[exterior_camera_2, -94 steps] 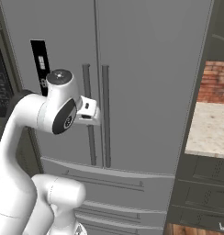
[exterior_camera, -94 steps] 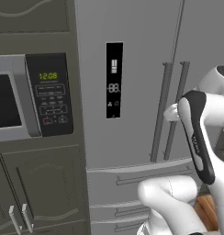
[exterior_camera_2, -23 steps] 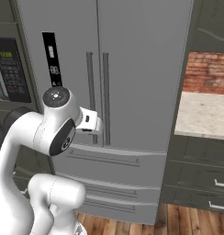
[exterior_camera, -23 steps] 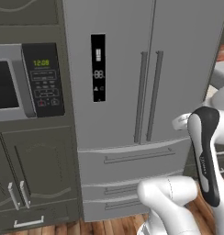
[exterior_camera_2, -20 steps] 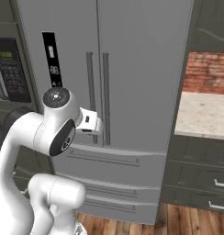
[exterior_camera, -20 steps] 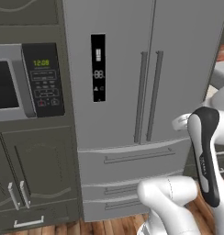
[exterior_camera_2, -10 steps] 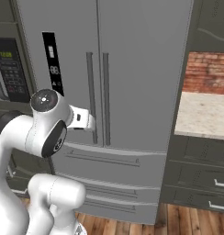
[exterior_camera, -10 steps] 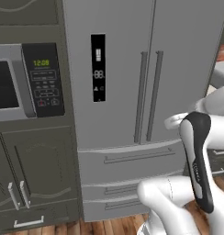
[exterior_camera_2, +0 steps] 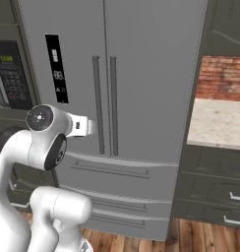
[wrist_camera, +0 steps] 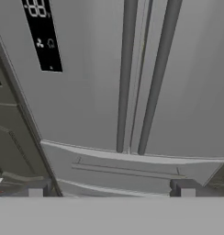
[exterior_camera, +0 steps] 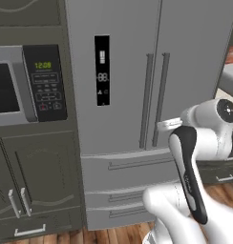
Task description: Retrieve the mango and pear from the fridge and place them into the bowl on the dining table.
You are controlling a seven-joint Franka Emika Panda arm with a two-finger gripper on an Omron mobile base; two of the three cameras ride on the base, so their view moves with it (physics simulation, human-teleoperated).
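The fridge (exterior_camera: 128, 95) stands right in front of me with both grey doors shut, so the mango and the pear are hidden. Its two long bar handles (wrist_camera: 127, 73) run side by side down the middle, and its black display panel (exterior_camera_2: 56, 68) is on the left door. My gripper (wrist_camera: 111, 192) is open with nothing between its fingers. It faces the lower ends of the handles and the top drawer (wrist_camera: 127, 167), a short way off the door. My wrist (exterior_camera_2: 82, 126) hangs just left of the handles. The bowl and the dining table are out of view.
A dark microwave (exterior_camera: 23, 81) sits in the cabinet left of the fridge, with dark cabinet doors (exterior_camera: 37, 176) below it. To the right is a pale counter (exterior_camera_2: 215, 123) under a brick wall, with drawers (exterior_camera_2: 215, 192) beneath. The floor (exterior_camera_2: 200, 236) is wood.
Over the last second the arm has swung a little to the left in front of the fridge. Before that the base backed away, so the fridge looks smaller. The jaws stay wide.
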